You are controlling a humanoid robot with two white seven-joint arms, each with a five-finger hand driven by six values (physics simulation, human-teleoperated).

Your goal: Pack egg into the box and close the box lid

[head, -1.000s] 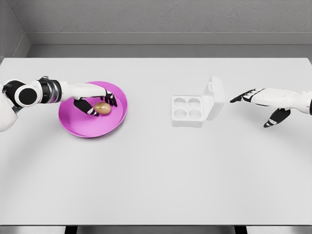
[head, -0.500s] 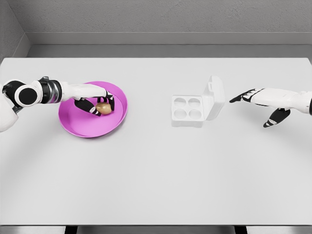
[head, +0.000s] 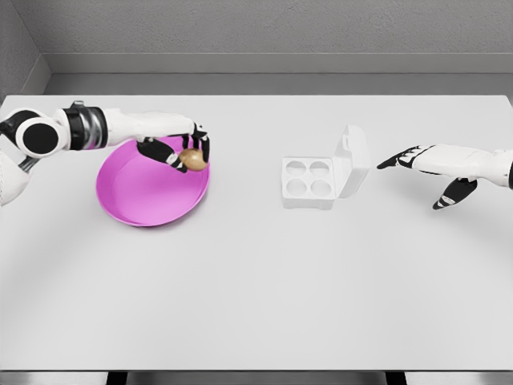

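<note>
Egg (head: pixel 191 160) sits in the curled fingers of the left hand (head: pixel 183 151), above the right rim of the pink plate (head: pixel 132 196). The open box (head: pixel 309 183), with its lid (head: pixel 351 160) upright, lies well to the right of this hand, so the carry goes rightwards over the table (head: pixel 256 297). The right hand (head: pixel 425 164) hovers relaxed and empty just beyond the lid, nearer to it for closing.

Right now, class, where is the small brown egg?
In the head view the small brown egg sits in the left hand, over the pink plate's right rim, left of the open white box.
</note>
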